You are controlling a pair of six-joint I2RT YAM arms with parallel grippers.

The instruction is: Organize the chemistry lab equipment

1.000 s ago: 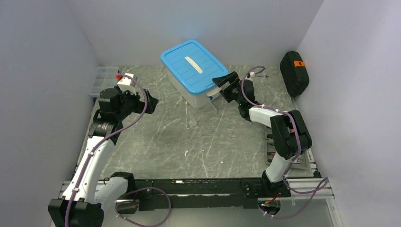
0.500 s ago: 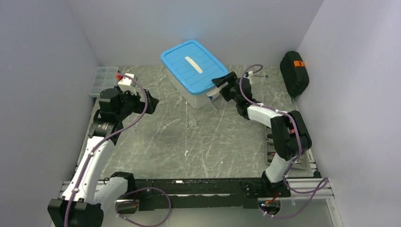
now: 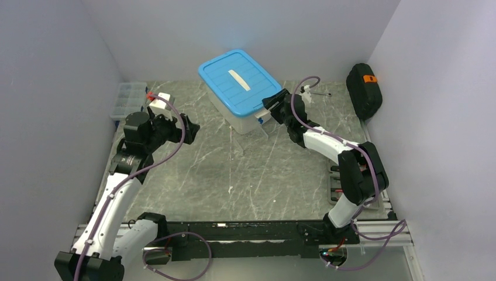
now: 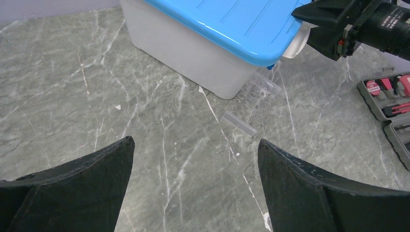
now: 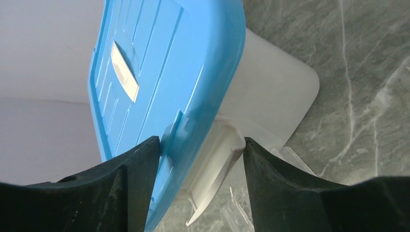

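A clear plastic tube rack [image 4: 251,104] lies flat on the table, just in front of a white bin with a blue lid [image 3: 240,88]. My right gripper [image 5: 200,139] is at the bin's near right corner. One finger touches the blue lid edge [image 5: 169,58] and the other presses the white latch [image 5: 217,159], and it is closing on them. The rack [image 5: 241,208] shows below those fingers. My left gripper [image 4: 196,141] hovers open over bare table left of the bin, holding nothing. A white camera with a red plug sits on the left arm's wrist.
A clear compartment organizer box [image 3: 127,96] sits at the back left. A black case [image 3: 364,88] leans on the right wall. A tray of red-handled tools [image 4: 387,92] lies by the right arm's base. A thin metal item [image 3: 319,92] lies at the back right.
My right gripper has stayed at the bin's corner and its jaws have narrowed onto the lid edge and latch. The left arm shifted slightly right, still open.
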